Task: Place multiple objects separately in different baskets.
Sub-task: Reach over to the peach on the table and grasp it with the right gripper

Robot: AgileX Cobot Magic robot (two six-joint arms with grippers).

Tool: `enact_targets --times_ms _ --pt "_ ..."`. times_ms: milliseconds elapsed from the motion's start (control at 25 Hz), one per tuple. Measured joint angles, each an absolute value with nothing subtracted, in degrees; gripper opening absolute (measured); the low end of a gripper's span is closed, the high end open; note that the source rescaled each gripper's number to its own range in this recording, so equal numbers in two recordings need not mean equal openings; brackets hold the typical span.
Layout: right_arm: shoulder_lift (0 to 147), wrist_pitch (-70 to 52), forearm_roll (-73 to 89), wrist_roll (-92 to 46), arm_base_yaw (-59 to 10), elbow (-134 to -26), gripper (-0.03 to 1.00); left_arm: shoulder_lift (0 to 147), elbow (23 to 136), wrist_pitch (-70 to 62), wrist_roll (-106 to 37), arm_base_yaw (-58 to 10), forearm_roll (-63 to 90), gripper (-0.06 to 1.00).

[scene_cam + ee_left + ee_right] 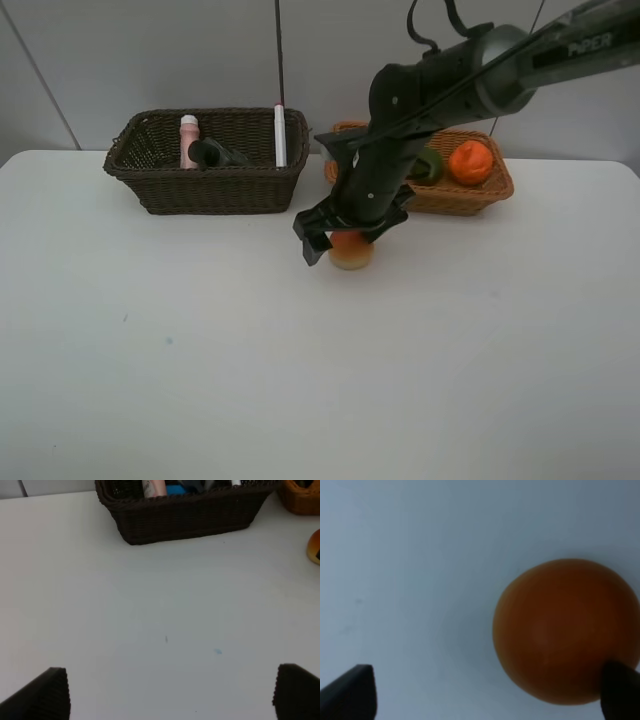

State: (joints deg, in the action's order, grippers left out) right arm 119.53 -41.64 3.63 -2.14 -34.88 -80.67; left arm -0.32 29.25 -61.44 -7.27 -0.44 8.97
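The red-yellow fruit lies on the white table in front of the two baskets. My right gripper hangs open just above it. In the right wrist view the fruit sits close to one fingertip, off-centre in the open right gripper. The dark brown basket holds the pink white-capped bottle, the dark pump bottle and the white marker. The orange-tan basket holds the green fruit and the orange. My left gripper is open and empty over bare table. The black block and the mangosteen are out of view.
The right arm crosses in front of the tan basket's left part. In the left wrist view the brown basket is ahead, with the tan basket and the fruit at the frame's edge. A wall stands behind the table.
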Motion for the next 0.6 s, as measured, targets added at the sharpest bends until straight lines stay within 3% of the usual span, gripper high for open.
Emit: enact_targets --times_ms 600 --pt "119.9 -41.1 1.6 -2.2 -34.9 -80.7 1.00 -0.3 29.3 -61.4 -7.3 -0.4 9.0 1.00"
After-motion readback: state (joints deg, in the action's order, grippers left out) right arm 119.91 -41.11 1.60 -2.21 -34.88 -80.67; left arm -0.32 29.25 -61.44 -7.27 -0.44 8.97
